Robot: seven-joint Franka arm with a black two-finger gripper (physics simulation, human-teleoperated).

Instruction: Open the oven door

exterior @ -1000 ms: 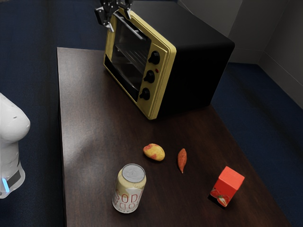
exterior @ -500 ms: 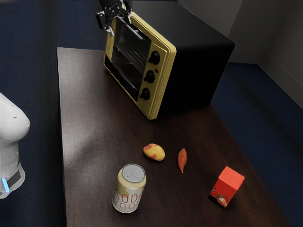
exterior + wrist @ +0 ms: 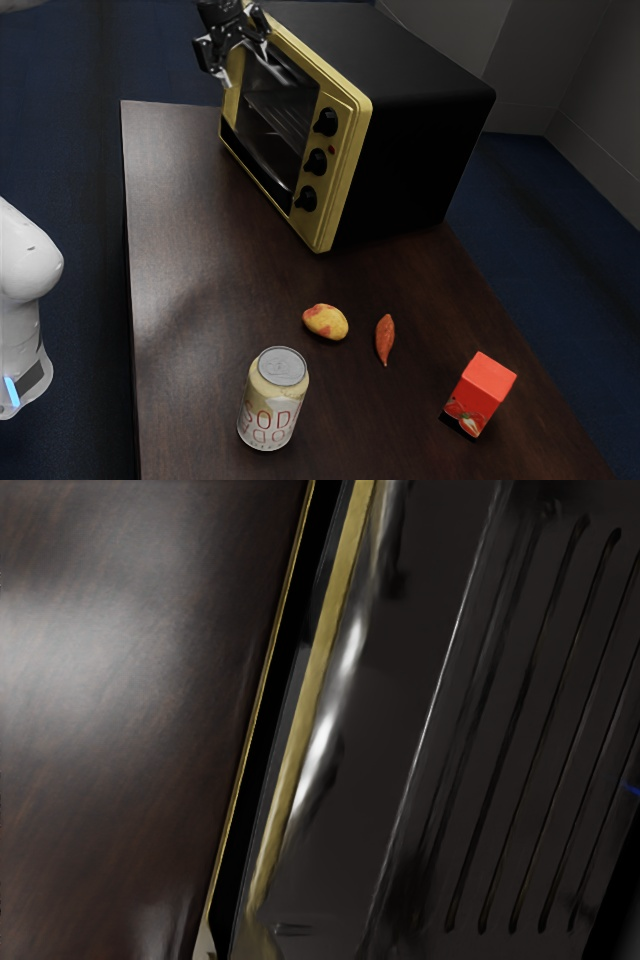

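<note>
My black gripper (image 3: 243,54) is at the upper front of the yellow-framed oven (image 3: 345,150), its two fingers spread apart at the handle's far end. The silvery handle (image 3: 276,71) runs along the top of the glass door (image 3: 268,115); where it passes the fingers, contact cannot be made out. The door stands nearly upright, at most slightly ajar. In the wrist view, the bright handle (image 3: 322,735) lies beside a yellow frame strip (image 3: 318,670), with the oven's dark slotted interior (image 3: 500,730) beyond it.
On the brown table (image 3: 200,300) stand a soda can (image 3: 272,400) and a red carton (image 3: 480,394). A yellow-red potato (image 3: 326,322) and an orange-red sweet potato (image 3: 385,339) lie between them and the oven. Three black knobs (image 3: 316,162) line the oven's front.
My gripper has shifted slightly down and toward the exterior view's left, away from the oven front. The handle appears a little lower and farther out than before.
</note>
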